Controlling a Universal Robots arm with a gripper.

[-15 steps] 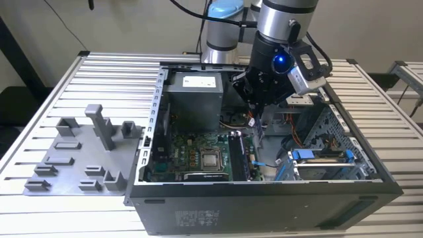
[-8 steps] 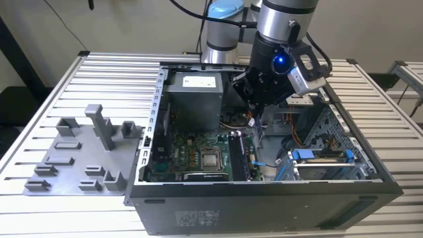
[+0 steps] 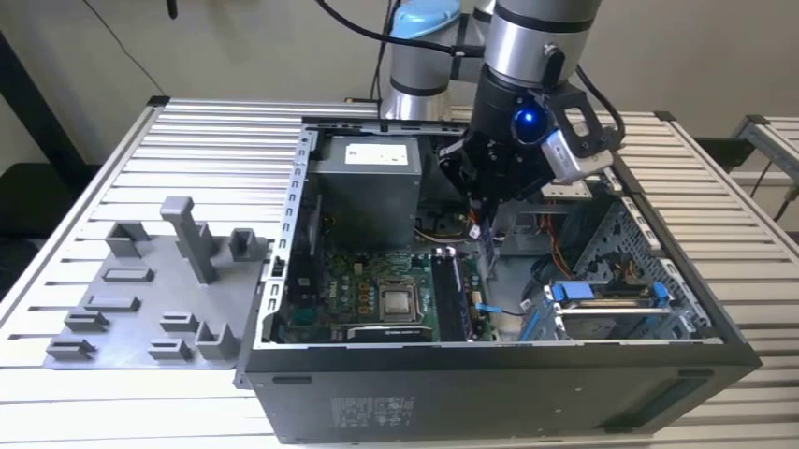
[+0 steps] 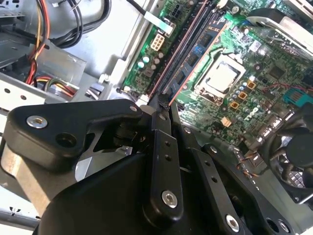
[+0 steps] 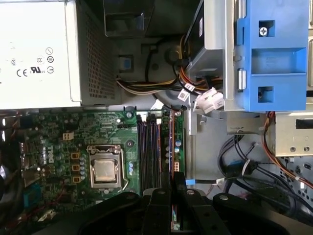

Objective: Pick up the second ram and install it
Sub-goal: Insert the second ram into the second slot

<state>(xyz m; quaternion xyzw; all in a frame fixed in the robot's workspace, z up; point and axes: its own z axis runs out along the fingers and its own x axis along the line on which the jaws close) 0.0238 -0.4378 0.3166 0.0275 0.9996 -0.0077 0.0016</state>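
Slatted table (image 3: 187,131), 1 PC case (image 3: 500,383); gripper (image 4: 164,100) clamps 1 ram (image 4: 193,58).

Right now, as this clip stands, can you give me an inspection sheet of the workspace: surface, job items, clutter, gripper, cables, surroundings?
Surface: slatted metal table bearing an open computer case.
Job's things: the second ram is held above the memory slots on the motherboard, one end between the jaws.
Clutter: grey tray with upright posts, on the table at the exterior view's left of the case.
Gripper: the gripper is down inside the case, jaws shut on the second ram.
Cables: a wire bundle runs beside the power supply, apart from the jaws.
Surroundings: pale wall behind the table.
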